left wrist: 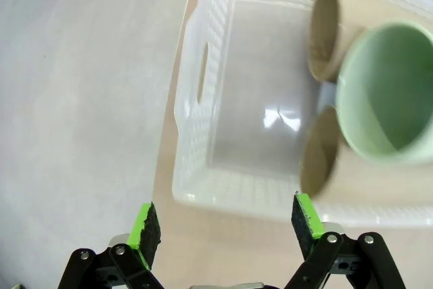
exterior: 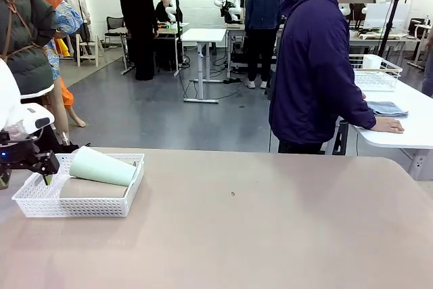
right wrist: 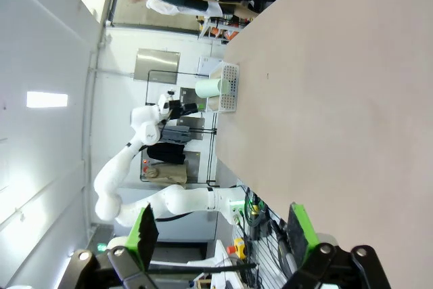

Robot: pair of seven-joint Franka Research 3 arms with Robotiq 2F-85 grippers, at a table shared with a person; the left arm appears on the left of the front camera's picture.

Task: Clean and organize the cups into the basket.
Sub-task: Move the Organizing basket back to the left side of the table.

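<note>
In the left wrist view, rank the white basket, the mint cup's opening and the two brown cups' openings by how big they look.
1. basket, largest.
2. mint green cup; its mouth looks big, partly because it sits on top, nearer the camera.
3. The upper brown cup and lower brown cup look alike, both edge-on and partly hidden, so no ranking.

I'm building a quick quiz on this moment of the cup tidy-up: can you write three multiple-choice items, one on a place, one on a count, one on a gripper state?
1. Where does the mint green cup lie?
A. Upright on the table
B. On its side atop the tan cups in the basket
C. In the person's hand

2. How many tan cups are in the basket?
A. None
B. Two
C. Four

3. The left gripper is:
A. Open, empty
B. Shut on a cup
C. Shut on the basket

Key: 1 B, it rests on them in the front view; 2 B, two tan mouths show; 3 A, pads apart, nothing between.
</note>
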